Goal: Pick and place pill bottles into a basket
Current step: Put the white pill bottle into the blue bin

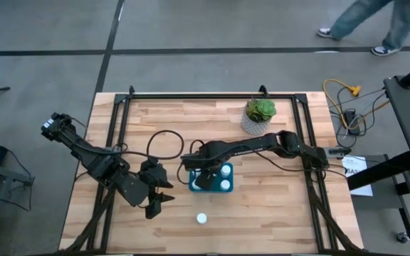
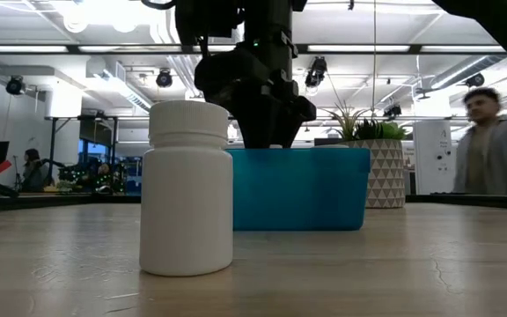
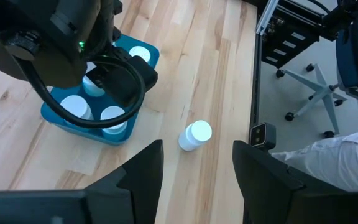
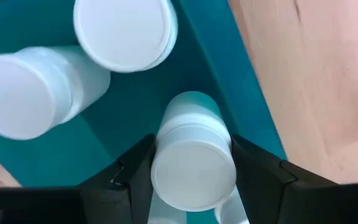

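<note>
The teal basket stands mid-table and holds white pill bottles, several of which show in the right wrist view. My right gripper reaches down into the basket, shut on another pill bottle by the basket's wall. One pill bottle stands upright on the table near the front edge, and it also shows in the left wrist view. My left gripper is open and empty, to the left of that bottle. My right gripper pinches the pill bottle's cap between its two fingers, one on each side. The fingers come from above, pointing down. The bottle stands upright inside the basket by a wall. I cannot tell whether its bottom rests on the basket's floor.
A white patterned pot with a green plant stands at the far side of the table, behind the basket. A black frame runs along the table's edges. A person is in the room beyond the table.
</note>
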You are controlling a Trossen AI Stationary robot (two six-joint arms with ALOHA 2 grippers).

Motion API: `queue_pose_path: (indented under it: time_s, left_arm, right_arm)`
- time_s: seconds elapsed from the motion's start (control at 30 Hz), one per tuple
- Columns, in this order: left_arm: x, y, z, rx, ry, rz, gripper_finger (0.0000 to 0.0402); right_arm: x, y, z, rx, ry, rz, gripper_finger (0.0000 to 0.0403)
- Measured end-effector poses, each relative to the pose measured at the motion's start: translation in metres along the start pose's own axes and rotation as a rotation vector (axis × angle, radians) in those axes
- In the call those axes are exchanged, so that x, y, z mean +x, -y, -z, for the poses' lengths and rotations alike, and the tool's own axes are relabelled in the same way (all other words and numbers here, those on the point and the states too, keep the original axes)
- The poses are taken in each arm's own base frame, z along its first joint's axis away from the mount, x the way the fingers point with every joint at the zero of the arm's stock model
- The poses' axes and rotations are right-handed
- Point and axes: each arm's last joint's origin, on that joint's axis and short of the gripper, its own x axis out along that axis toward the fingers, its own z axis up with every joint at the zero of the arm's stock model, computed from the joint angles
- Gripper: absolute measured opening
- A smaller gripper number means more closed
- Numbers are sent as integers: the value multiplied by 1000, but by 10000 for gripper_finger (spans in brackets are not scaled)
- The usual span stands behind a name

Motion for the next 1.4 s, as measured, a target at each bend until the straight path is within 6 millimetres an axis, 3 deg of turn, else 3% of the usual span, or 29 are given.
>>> queue_pose_path:
  time_s: [0.93,1.4]
  left_arm:
    - [0,0,0,1,-1,1,176]
    - [-1,1,1,5,-3,5,176]
  right_arm:
    - [2,6,-5,7,5,-6,192]
    - [-1,6,-4,6,-4,0,246]
